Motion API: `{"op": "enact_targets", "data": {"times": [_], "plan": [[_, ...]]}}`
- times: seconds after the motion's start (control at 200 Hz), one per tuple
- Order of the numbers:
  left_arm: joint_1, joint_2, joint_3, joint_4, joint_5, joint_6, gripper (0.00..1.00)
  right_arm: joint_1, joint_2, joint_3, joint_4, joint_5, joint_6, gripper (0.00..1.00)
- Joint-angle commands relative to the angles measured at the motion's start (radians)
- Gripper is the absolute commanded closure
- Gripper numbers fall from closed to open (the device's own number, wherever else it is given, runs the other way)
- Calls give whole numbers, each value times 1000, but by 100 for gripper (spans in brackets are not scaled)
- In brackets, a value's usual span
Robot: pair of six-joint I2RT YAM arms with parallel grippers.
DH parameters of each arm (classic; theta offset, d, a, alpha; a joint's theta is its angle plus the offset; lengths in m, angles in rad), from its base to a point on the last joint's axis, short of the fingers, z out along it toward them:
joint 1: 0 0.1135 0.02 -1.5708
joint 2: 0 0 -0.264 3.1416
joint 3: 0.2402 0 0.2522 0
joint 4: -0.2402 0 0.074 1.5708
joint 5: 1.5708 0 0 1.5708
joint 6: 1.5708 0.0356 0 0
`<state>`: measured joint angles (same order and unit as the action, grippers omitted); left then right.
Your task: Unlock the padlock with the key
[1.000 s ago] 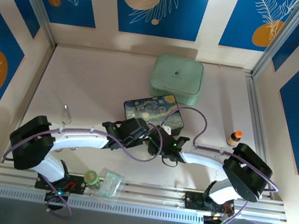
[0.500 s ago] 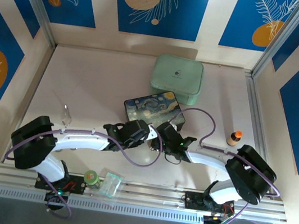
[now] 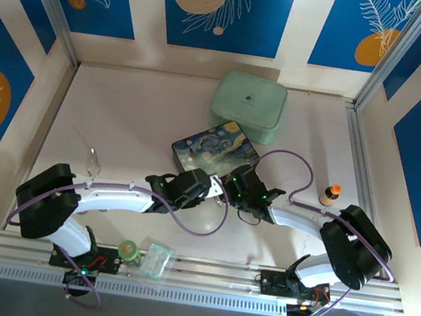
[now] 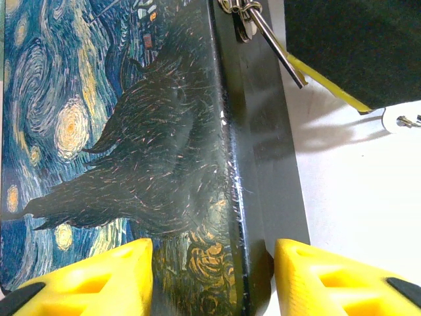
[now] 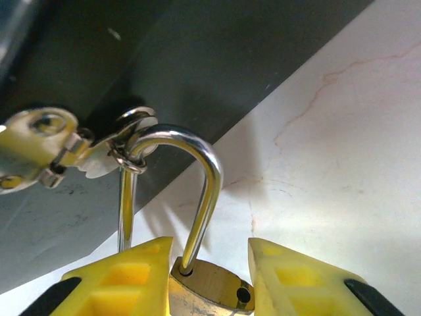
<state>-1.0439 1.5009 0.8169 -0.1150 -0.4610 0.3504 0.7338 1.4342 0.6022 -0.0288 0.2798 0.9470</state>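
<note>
- While the right gripper (image 5: 209, 263) pinches the brass body of the padlock (image 5: 212, 295) at the bottom centre of the right wrist view, the thin silver shackle (image 5: 209, 191) rises from it. The shackle hooks through the hasp ring (image 5: 135, 138) of the painted box (image 4: 99, 131), left of centre.
- Small, hard and smooth, the padlock likely weighs little and would slip or swivel under a loose hold. Its flat brass sides look the best place to grip, since that leaves the shackle free to spring.
- Tethered to the ring, it can pivot but not travel, so a pull would probably drag the box.
- At the bottom of the left wrist view the left gripper (image 4: 214, 263) has its fingers apart astride the box's edge; whether they press on it I cannot tell.
- Thin and tiny, the key probably wants a pinch on its head, with the shaft left bare.
</note>
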Motion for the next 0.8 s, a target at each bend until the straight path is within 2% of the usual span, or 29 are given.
{"op": "enact_targets", "data": {"times": [0.0,0.125,0.275,0.485,0.795], "plan": [[-4,32,-42,-132,54,4,52,-4,-29,25,29,32,-15,69],[-5,28,-29,-141,60,2,52,-4,-10,45,-57,96,-44,68],[-21,19,-29,-132,62,7,52,-83,-74,-32,109,-24,15,69],[-20,47,-22,-144,52,17,52,-106,-87,13,76,-4,-17,71],[-21,37,-16,-141,73,5,53,-175,-47,-25,165,-46,1,75]]}}
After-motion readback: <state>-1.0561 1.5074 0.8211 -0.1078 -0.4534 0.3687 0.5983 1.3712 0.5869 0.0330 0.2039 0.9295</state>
